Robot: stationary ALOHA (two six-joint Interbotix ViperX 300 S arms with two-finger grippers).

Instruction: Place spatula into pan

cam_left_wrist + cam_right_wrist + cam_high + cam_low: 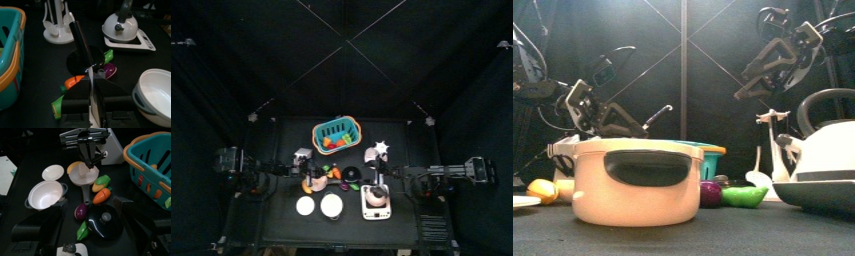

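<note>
My left gripper (93, 76) is shut on a long, thin black spatula (81, 44) that sticks out past its jaws. In the right wrist view the left gripper (87, 147) hangs over the cream pan (81, 176), whose grey handle points towards the vegetables. The spatula (89, 157) points down at the pan; I cannot tell whether it touches. The white pot (633, 185) stands large in the front view. My right gripper (93, 235) is open and empty, high above the table. From above, the grippers show left (310, 172) and right (384, 170) of the middle.
A teal basket (334, 133) stands at the back. A white kettle (827, 150) is front right, a white utensil stand (57, 24) behind it. Green, purple and orange toy vegetables (100, 195) lie mid-table. A white pot (45, 195) and plate (53, 172) sit front left.
</note>
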